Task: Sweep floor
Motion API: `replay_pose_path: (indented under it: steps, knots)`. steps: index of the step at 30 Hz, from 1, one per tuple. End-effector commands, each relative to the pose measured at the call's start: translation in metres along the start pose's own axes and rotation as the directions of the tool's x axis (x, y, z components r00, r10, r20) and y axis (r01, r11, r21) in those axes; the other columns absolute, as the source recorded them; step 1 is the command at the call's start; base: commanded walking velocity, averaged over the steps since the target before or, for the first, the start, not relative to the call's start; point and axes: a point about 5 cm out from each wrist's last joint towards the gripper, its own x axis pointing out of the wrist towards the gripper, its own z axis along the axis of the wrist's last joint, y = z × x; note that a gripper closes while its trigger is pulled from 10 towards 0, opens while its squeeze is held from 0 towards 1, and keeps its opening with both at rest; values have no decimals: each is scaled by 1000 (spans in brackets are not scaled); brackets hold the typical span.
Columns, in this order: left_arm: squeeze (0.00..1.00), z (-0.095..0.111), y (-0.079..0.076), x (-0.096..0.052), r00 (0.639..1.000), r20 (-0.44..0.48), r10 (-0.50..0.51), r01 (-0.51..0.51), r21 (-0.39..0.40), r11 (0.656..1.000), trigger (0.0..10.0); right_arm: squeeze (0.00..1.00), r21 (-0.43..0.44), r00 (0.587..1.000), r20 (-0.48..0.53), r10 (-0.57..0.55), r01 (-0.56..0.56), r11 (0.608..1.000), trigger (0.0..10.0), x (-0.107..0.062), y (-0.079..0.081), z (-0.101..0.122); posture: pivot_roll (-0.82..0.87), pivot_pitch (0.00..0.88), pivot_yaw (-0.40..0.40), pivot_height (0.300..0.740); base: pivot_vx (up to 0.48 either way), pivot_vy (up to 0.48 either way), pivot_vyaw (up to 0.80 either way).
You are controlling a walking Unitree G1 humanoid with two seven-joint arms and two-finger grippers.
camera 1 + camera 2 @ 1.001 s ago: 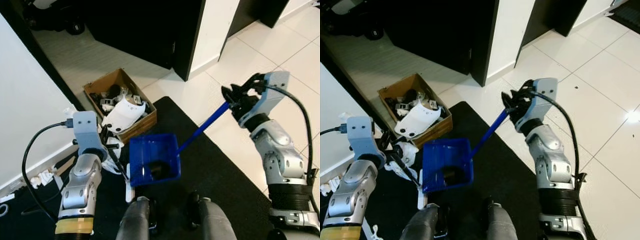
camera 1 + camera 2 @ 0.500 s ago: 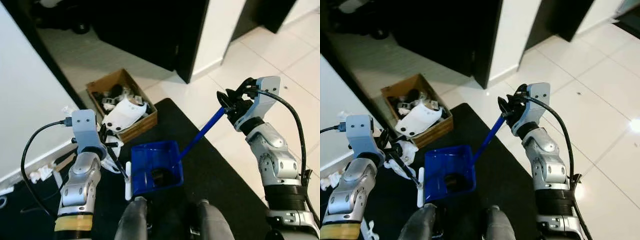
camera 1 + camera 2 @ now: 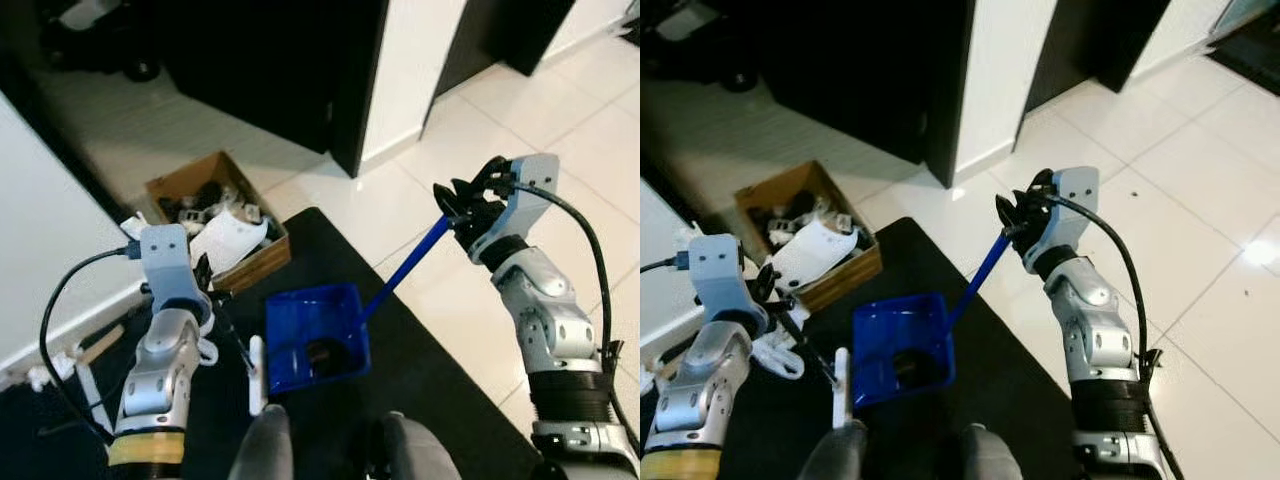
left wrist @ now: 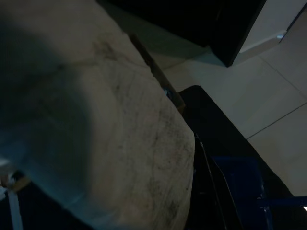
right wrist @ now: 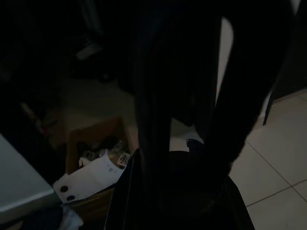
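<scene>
The right gripper (image 3: 462, 205), upper right of the frame, was clenched on the top of the blue dustpan's handle (image 3: 405, 268), so the dustpan (image 3: 312, 338) hung low at centre over the black mat (image 3: 430, 370), mouth up to keep the dark debris inside, I'd guess. The left gripper (image 3: 212, 290), lower left, gripped a thin dark broom stick (image 3: 235, 335) beside it, near the cardboard box (image 3: 215, 215)
</scene>
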Motion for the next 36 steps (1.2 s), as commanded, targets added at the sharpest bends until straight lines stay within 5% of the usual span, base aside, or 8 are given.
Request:
replay_pose_path:
  steps: [1, 36]
  knots:
    - [0, 1, 2, -1, 1000, 15, 10, -10, 2, 1000, 10000, 0, -9, 999, 41, 12, -11, 1000, 10000, 1, 1, 7, 68, 160, -7, 740, 461, 0, 0]
    - [0, 0, 5, -3, 1000, 11, 22, -22, -10, 1000, 10000, 0, -5, 999, 12, 41, -41, 999, 10000, 0, 2, 0, 77, 172, -4, 740, 417, 0, 0]
